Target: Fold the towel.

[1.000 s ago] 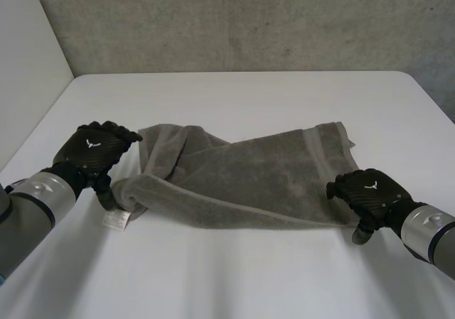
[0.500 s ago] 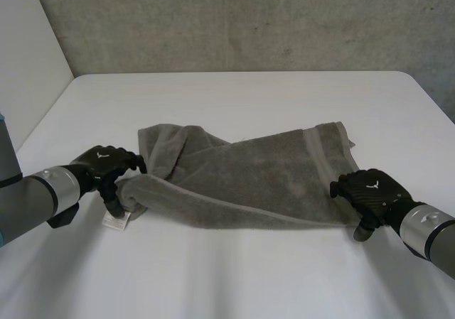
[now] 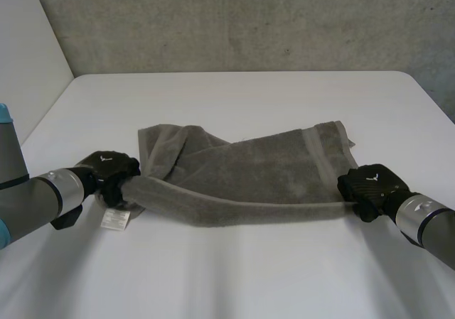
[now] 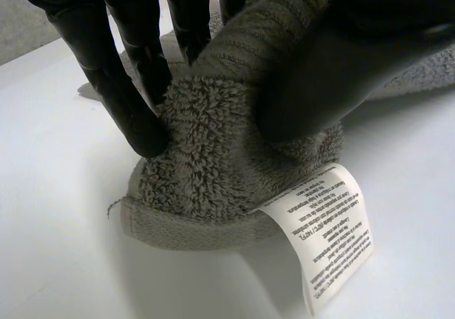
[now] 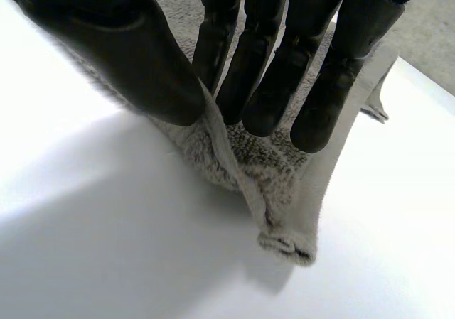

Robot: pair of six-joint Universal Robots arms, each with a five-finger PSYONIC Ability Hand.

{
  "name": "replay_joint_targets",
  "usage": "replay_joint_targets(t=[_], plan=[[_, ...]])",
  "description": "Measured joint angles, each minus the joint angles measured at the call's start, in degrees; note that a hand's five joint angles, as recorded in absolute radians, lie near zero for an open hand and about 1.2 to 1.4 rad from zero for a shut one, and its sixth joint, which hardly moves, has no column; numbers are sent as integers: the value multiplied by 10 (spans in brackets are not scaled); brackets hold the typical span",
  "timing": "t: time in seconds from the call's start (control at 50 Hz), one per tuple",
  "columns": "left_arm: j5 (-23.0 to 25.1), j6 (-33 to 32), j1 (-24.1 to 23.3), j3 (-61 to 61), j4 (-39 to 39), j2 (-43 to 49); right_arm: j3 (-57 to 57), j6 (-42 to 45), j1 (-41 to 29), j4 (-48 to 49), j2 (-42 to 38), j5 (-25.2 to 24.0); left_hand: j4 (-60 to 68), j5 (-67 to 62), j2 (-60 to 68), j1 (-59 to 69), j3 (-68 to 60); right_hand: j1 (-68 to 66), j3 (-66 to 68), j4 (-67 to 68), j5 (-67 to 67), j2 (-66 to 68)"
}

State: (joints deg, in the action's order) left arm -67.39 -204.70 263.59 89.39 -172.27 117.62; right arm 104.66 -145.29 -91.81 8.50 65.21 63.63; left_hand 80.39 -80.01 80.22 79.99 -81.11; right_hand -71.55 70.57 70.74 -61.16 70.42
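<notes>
Nearest: white care label (image 3: 114,219) lies on the counter (image 3: 234,276), attached at the near-L corner of the grey towel (image 3: 249,170). L hand (image 3: 110,170) pinches that bunched corner btwn thumb & fingers. R hand (image 3: 370,185) pinches the near-R corner the same way, hem drooping just past its fingertips. Towel sits mid-counter, near edge sagging in a slack curve btwn both hands. Far-L part is rumpled & lapped over itself. Behind the counter: grey concrete wall (image 3: 249,20).
</notes>
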Motion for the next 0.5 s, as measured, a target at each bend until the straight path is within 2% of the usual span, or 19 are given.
replay_joint_targets(t=[0.06, 0.26, 0.5], plan=[[1, 0, -3, -1, -3, -1, -15, -2, -6, -1, -4, 10, 60, -51, 53, 36, -63, -52, 55, 55, -54, 51], [0, 3, -12, -27, -17, -27, -85, -53, -25, -21, 25, 29, 65, -53, 56, 39, -71, -52, 62, 62, -56, 52], [-2, 17, -18, -46, -54, -218, -246, -126, -24, -148, 192, 18, 71, -53, 61, 39, -72, -53, 64, 62, -56, 52]])
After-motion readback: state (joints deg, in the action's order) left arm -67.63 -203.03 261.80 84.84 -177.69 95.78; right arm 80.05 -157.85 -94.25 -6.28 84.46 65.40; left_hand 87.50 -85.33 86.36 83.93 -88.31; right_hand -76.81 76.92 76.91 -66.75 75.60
